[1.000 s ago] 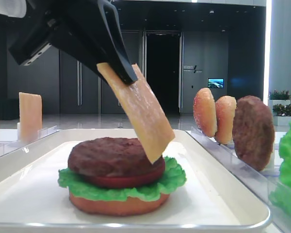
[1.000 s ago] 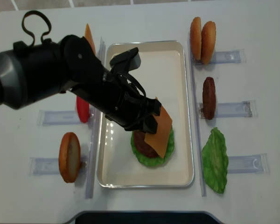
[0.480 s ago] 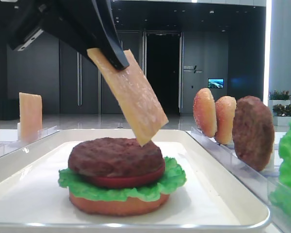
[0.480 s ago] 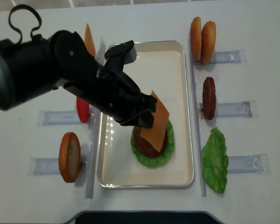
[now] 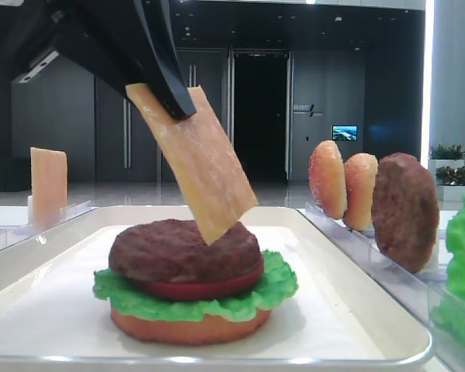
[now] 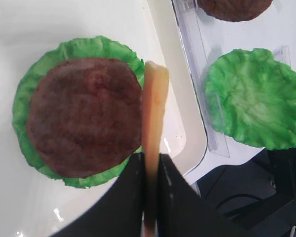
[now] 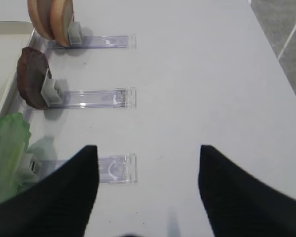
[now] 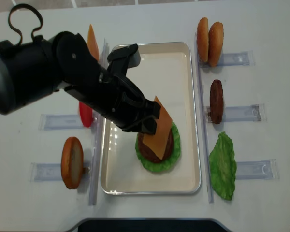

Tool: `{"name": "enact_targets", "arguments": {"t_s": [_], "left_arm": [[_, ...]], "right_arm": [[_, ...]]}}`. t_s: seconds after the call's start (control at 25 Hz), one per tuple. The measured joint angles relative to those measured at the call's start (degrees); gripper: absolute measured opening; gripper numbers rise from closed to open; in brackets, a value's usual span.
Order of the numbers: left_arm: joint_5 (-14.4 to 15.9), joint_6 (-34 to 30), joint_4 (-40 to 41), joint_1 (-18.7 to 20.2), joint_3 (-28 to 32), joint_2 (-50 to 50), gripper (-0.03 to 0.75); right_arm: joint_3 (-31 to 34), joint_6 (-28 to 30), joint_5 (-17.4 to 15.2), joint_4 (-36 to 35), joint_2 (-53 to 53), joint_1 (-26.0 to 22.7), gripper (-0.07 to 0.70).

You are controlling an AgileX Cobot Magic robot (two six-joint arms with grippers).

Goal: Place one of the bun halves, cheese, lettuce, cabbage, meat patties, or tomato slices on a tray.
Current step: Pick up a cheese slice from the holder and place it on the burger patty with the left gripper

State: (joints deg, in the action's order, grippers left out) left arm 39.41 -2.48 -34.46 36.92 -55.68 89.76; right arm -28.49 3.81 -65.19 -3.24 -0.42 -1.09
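Exterior high view, near to far: the cream tray holds a stack of bun half, lettuce, tomato slice and meat patty; above it, at twelve o'clock, the left gripper pinches a cheese slice that hangs tilted, its lower corner apparently touching the patty; the step looks like laying cheese on the stack, so the next move probably calls for lowering, flattening and releasing; beyond, at three o'clock, racks hold spare buns and a patty; the right gripper hovers out of this view, part open, holding nothing.
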Motion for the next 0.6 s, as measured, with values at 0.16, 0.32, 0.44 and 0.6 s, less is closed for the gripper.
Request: {"name": "enact_targets", "arguments": {"t_s": [0.16,0.32,0.44,0.6], "left_arm": [[0.1,0.0,0.1,0.0,0.0,0.0,0.031],[0.0,0.0,0.3,0.0,0.0,0.0,0.031],[0.0,0.0,0.3,0.0,0.0,0.1,0.031],[-0.4,0.0,0.3,0.0,0.0,0.7,0.031]], "right_arm": [[0.0,0.0,0.0,0.0,0.0,0.0,0.450],[0.0,0.0,0.0,0.0,0.0,0.0,0.450],[0.0,0.0,0.0,0.0,0.0,0.0,0.450],[0.0,0.0,0.0,0.0,0.0,0.0,0.450]]}}
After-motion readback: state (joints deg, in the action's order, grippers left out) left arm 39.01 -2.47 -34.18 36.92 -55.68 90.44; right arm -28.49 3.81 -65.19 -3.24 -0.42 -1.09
